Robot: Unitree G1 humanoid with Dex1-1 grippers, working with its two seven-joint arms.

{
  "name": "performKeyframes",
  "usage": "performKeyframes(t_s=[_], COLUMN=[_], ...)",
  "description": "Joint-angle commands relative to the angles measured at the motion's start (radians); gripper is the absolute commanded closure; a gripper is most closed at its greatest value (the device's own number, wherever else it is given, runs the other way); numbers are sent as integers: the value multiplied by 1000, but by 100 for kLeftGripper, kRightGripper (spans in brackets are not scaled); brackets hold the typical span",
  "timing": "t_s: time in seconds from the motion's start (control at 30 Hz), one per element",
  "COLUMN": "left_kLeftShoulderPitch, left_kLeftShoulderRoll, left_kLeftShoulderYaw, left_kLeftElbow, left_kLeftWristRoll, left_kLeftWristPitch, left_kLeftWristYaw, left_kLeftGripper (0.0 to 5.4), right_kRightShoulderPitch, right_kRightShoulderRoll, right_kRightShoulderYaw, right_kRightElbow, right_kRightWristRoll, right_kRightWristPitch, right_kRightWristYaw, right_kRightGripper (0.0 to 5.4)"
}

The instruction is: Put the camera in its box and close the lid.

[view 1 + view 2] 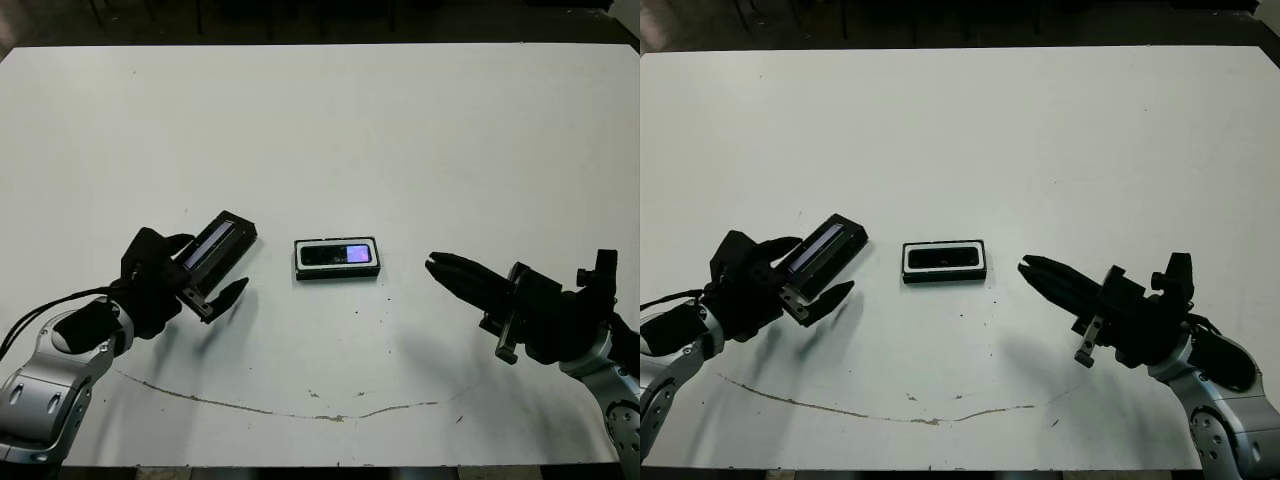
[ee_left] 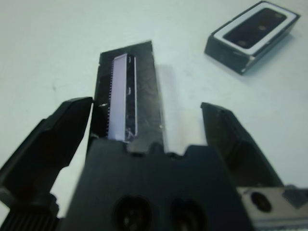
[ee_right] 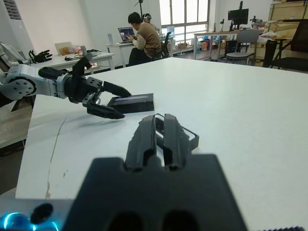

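The box (image 1: 337,258) sits near the table's middle, its white lining framing the camera (image 1: 340,254), which lies inside with its purple patch up. The lid (image 1: 216,244), a black slab with a silvery strip, lies left of the box. My left gripper (image 1: 216,262) is open around the lid; in the left wrist view one finger (image 2: 72,120) touches the lid's (image 2: 130,96) edge and the other stands apart from it. To the right of the box my right gripper (image 1: 436,265) is shut on nothing, pointing at the box (image 3: 190,137) from a short way off.
A thin brown line (image 1: 300,408) runs across the table near its front edge. In the right wrist view a person (image 3: 142,36) sits at a desk far beyond the table, among other desks and chairs.
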Motion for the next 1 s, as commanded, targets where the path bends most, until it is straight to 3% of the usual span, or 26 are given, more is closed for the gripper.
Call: performKeyframes(t_s=[0.03, 0.33, 0.57, 0.7, 1.0], left_kLeftShoulderPitch=[17, 19, 20, 29, 2], left_kLeftShoulderRoll=[-3, -23, -43, -84, -53], left_kLeftShoulderYaw=[-10, -11, -12, 1, -29], left_kLeftElbow=[32, 39, 29, 17, 86], left_kLeftWristRoll=[30, 36, 44, 25, 31], left_kLeftWristPitch=[-16, -4, 15, 49, 39], left_kLeftWristYaw=[15, 40, 66, 106, 38], left_kLeftGripper=[1, 1, 1, 44, 213], right_kRightShoulderPitch=[9, 4, 4, 7, 11], right_kRightShoulderRoll=[-10, -1, -9, -20, -21], right_kRightShoulderYaw=[-5, -1, 1, -2, -13], right_kRightElbow=[12, 32, 39, 31, 18], right_kRightWristRoll=[-34, -50, -13, -3, 2], right_kRightWristPitch=[-20, -60, -25, 2, 5], right_kRightWristYaw=[0, 20, 23, 18, 16], right_kRightGripper=[540, 540, 540, 540, 540])
